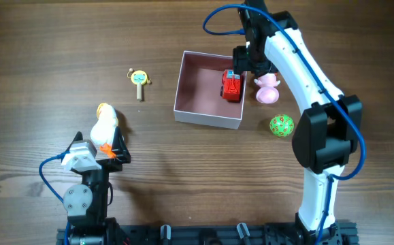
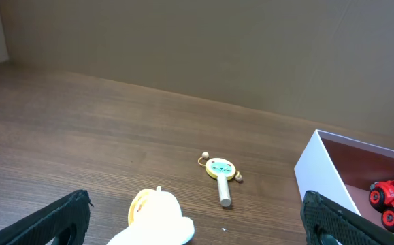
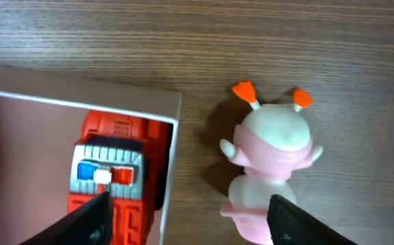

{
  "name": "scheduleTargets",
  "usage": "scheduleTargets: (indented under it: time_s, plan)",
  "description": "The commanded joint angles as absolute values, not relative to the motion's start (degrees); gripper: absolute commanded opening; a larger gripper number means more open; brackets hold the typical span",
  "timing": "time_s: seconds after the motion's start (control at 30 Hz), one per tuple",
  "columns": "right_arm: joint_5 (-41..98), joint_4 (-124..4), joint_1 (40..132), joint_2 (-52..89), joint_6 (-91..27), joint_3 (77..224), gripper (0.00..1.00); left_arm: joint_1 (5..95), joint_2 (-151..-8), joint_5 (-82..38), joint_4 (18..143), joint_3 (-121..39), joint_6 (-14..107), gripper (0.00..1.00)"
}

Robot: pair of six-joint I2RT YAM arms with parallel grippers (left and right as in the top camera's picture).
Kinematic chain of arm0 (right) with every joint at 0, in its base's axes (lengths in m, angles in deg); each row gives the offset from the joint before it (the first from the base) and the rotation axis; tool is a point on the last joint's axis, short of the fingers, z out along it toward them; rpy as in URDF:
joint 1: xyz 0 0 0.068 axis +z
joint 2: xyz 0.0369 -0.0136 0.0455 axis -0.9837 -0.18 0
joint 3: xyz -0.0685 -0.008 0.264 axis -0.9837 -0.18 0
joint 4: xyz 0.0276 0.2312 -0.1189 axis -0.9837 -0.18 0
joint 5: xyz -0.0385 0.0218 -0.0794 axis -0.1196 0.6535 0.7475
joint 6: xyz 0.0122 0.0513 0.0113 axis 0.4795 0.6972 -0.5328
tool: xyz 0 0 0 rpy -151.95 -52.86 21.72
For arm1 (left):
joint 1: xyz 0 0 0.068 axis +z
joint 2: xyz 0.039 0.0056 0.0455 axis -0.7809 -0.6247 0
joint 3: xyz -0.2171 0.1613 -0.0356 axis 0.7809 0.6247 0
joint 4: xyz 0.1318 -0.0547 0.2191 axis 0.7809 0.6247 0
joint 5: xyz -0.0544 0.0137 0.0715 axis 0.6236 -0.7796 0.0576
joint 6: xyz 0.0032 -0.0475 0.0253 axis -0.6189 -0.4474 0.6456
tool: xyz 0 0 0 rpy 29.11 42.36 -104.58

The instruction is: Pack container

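The container (image 1: 207, 117), a square thin-walled white box, pink inside, sits on the wood-grain table (image 1: 40, 54) holding a red plastic truck (image 1: 232, 86). The right gripper (image 3: 190, 204) and left gripper (image 2: 195, 204) both gape wide, empty.

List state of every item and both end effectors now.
container, lidless, holds red toy truck
red toy truck, inside container
pink figure, on table, outside container
green ball, on table
duck toy, on table, unpacked
rattle, lying on table
left end effector, open
right end effector, open
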State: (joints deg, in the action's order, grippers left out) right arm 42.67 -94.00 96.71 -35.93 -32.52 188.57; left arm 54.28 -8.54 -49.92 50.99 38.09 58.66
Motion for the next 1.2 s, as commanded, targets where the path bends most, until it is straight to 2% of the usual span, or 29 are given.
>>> scheduleTargets:
  time_s: [0.0,0.1,0.47,0.8,1.17]
  plan:
    - [41.25,-93.69,96.95,-38.62,-32.41,188.57,0.54,53.85,-8.17,-50.64,50.83,38.46,59.82,1.0]
    - [41.08,-93.67,96.95,-39.21,-32.38,188.57,0.4,53.85,-8.17,-50.64,50.83,38.46,59.82,1.0]
    - [41.05,-90.85,96.95,-39.27,-32.49,188.57,0.04,53.85,-8.17,-50.64,50.83,38.46,59.82,1.0]
    - [39.13,-88.69,97.02,-39.27,-35.97,188.57,0.04,53.85,-8.17,-50.64,50.86,38.46,59.82,1.0]
    - [37.99,-88.97,97.02,-39.27,-25.85,188.57,0.04,53.85,-8.17,-50.64,50.83,38.46,59.82,1.0]
